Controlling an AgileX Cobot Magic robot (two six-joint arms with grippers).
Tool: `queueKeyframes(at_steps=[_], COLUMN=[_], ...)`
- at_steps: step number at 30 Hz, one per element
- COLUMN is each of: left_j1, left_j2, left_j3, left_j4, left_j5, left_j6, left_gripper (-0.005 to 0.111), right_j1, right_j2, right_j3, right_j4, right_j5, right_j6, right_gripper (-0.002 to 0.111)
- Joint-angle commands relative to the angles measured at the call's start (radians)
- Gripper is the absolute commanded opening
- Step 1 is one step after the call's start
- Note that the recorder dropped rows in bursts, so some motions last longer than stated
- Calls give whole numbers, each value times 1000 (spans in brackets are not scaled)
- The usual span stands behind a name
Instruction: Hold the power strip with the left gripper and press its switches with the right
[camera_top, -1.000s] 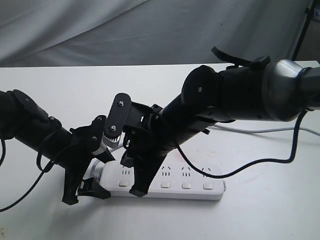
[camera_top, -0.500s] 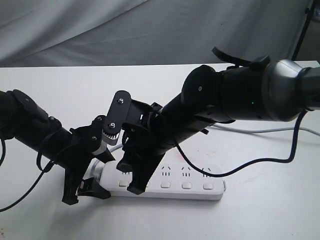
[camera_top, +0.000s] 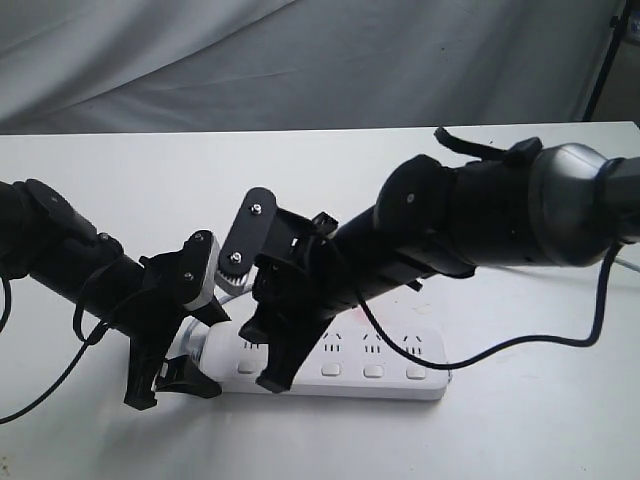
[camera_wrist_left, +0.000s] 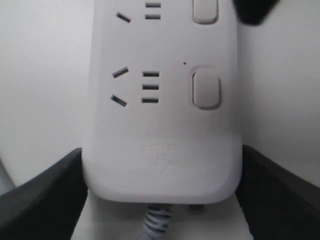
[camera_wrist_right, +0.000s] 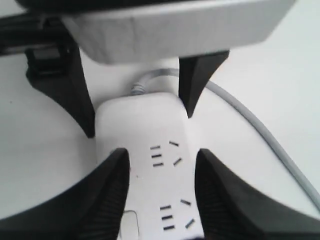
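Power strip: a long white bar lying flat on the white table with its outlets facing up. Its cord end sits between the fingers of the left gripper.

Switches: small white rounded-square buttons in a row along one long edge of the power strip, one beside each outlet. In the exterior view three of them show uncovered toward the strip's free end, and one shows near its cord end.

Outlets: slot groups in a row down the middle of the power strip.

Writing: there is a faint raised mark on the power strip's top between the last outlet and the cord end, too blurred to read. No brand can be read.

Cord: thin and grey, it leaves the strip's rounded end and curves away across the table.

Left gripper: it is at the strip's cord end, jaws pinching the bar across its width, with black fingers against both long sides.

Right gripper: it hangs over the power strip just beyond the left gripper, jaws partly open. One finger is over the switch edge and the other over the opposite edge. I cannot tell whether a fingertip touches the strip.

Black cable: it loops low over the strip's free end.

Grey cloth: it hangs behind the table, well apart from the strip.
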Motion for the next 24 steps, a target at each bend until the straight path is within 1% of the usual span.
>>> queueKeyframes(at_steps=[1, 4, 7, 10, 16, 20, 24], left_j1=[-6, -6, -6, -6, -6, -6, -6], left_j2=[-3, -3, -3, -3, -3, -3, -3], left_j3=[-1, -1, -1, -1, -1, -1, -1], left_j4=[-15, -15, -15, -15, -15, -15, -15], left_j5=[8, 8, 8, 8, 8, 8, 8], left_j6=[5, 5, 5, 5, 5, 5, 5], left_gripper=[54, 54, 54, 54, 54, 54, 54], right_j1=[1, 10, 20, 24, 49, 54, 54], right_j2=[-9, -9, -9, -9, -7, -7, -7], right_j3=[51, 55, 55, 55, 55, 55, 55], right_j4=[63, 96, 137, 142, 212, 236, 238], right_j5=[-63, -92, -97, -97, -94, -86, -86], right_j6=[-121, -176, -264, -293, -439, -452, -420], right_gripper=[40, 40, 40, 40, 40, 40, 40])
